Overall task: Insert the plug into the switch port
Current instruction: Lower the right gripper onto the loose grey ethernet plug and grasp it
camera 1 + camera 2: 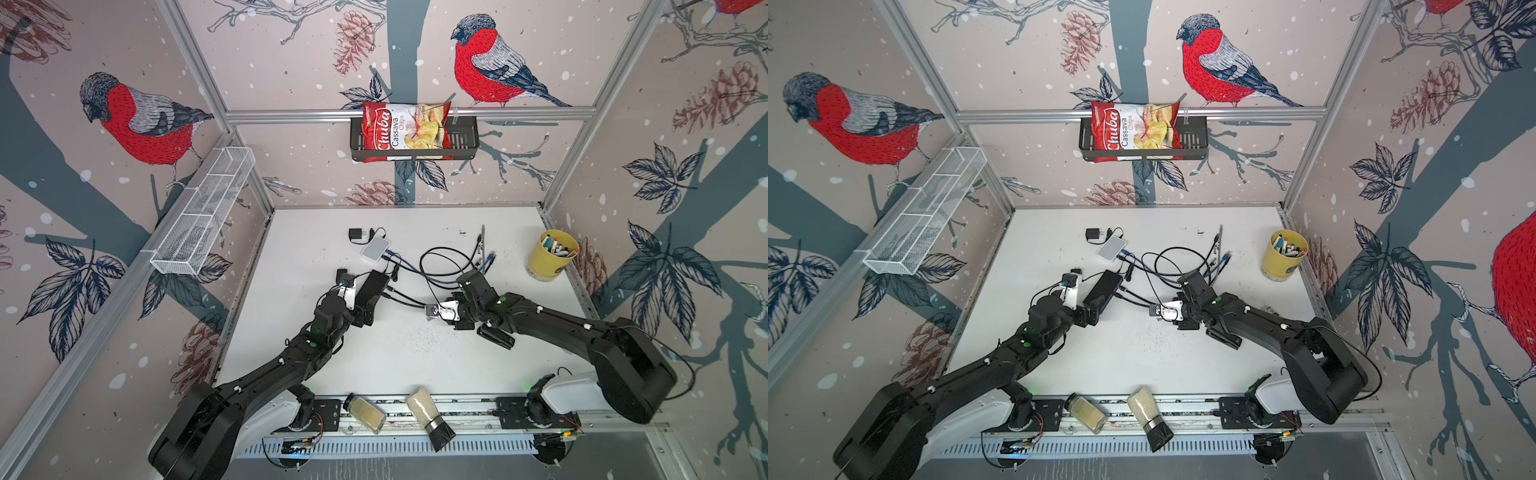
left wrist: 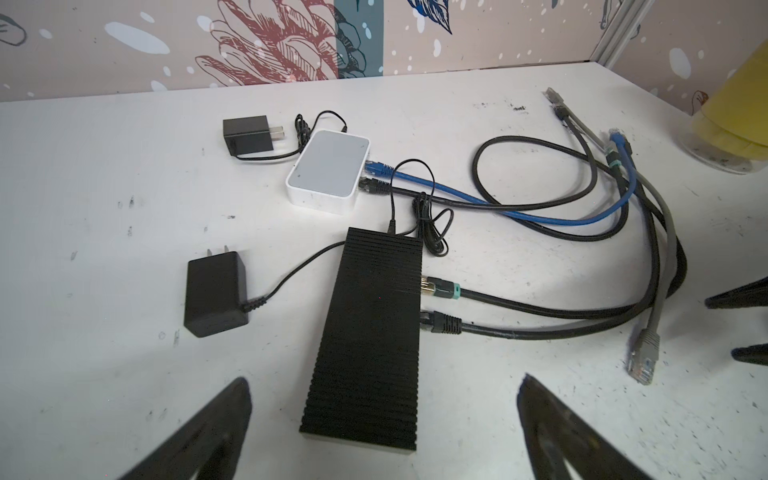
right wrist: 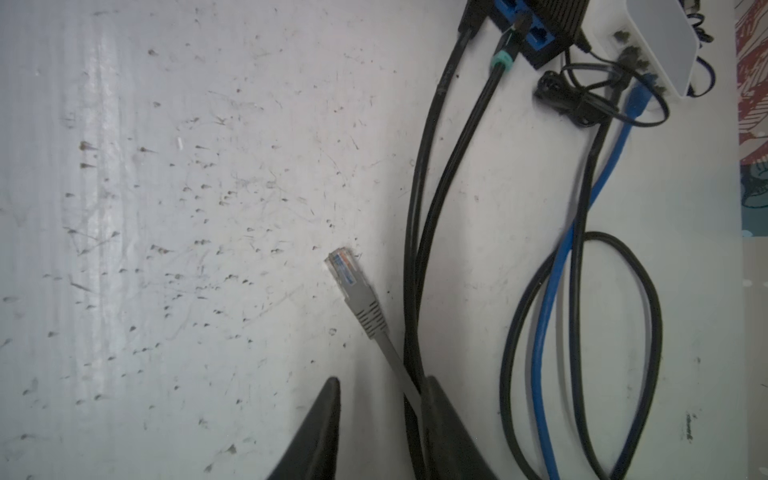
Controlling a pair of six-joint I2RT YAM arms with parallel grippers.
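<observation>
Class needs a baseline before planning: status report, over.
Left gripper open at black switch. Right gripper open around grey cable. Grey plug lying free. Black cables alongside.

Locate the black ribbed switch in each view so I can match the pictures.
In a top view: the black ribbed switch lies left of centre, angled.
In a top view: it sits in the same spot, left of centre.
Left wrist: it fills the middle, running lengthwise.
Right wrist: only its end shows at the top edge.
Shared landmark: the white box beside it.
</observation>
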